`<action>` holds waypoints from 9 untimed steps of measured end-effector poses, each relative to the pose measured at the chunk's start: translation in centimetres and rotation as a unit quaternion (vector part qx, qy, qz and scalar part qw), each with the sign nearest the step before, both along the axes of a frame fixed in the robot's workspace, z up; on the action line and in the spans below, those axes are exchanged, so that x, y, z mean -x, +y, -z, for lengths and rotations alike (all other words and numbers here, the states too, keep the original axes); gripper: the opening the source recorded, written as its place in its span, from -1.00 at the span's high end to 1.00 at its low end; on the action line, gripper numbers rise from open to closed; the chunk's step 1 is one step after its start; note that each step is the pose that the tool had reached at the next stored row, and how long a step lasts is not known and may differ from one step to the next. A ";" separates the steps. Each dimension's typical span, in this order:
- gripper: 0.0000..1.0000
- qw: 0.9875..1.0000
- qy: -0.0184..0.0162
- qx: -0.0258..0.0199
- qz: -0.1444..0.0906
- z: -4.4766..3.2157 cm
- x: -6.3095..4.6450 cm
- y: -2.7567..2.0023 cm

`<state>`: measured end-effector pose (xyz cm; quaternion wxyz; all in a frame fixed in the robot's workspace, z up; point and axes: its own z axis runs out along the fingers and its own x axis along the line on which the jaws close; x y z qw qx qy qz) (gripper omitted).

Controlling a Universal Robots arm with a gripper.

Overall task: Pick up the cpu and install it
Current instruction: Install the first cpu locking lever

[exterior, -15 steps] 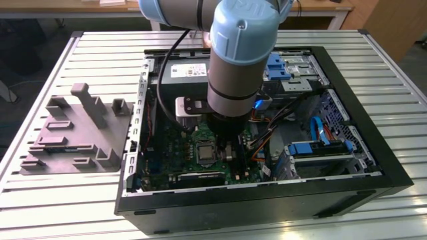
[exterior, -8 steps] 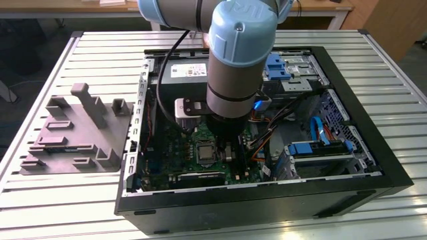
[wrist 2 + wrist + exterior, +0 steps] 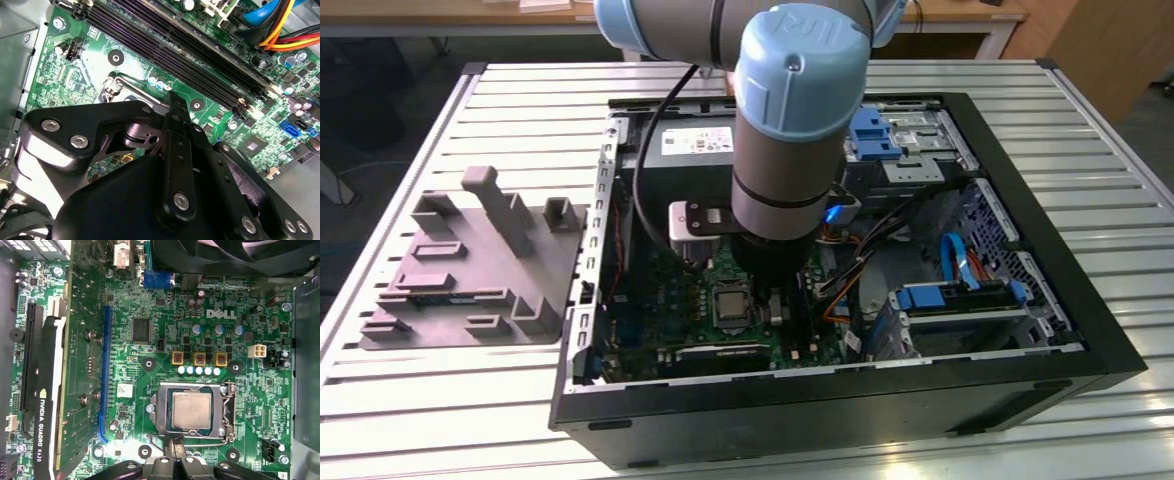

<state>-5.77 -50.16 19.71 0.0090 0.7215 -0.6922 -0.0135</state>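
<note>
While my arm (image 3: 781, 150) reaches down into the open black computer case (image 3: 854, 400) on the slatted metal table (image 3: 454, 400), my gripper (image 3: 175, 450) hovers just at the edge of the motherboard's socket (image 3: 227, 412). Its black, matte linkage plates with bright round screws crowd the second wrist view, and the slim fingers (image 3: 176, 120) look drawn close together at their tips, clamped on nothing that I can see.

Within the square metal-framed socket lies the cpu (image 3: 191, 410), flat and thin, its pale silvery-grey top dull and smooth. From the cpu, my fingertips sit at six o'clock in the first wrist view, just beside the frame.

Around it spreads the green motherboard (image 3: 150, 305), dense with small parts. At twelve o'clock from the cpu I count three yellow-rimmed square components (image 3: 199, 358) in a row, and five pale round capacitors (image 3: 199, 370) under them. A long blue slot (image 3: 105, 370) runs at nine o'clock, with a black graphics card (image 3: 47, 400) beyond it.

Outside the case, a grey plastic tray (image 3: 467, 270) with upright posts rests on the table.
</note>
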 end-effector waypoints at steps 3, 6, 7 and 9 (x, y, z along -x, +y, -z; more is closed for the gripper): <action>0.79 1.000 0.000 -0.001 0.000 0.13 0.0 0.00; 0.79 1.000 0.000 -0.003 0.000 0.26 0.0 -0.01; 0.79 1.000 0.000 -0.003 0.000 0.31 0.0 -0.01; 0.79 1.000 0.000 -0.005 0.000 0.37 0.0 -0.03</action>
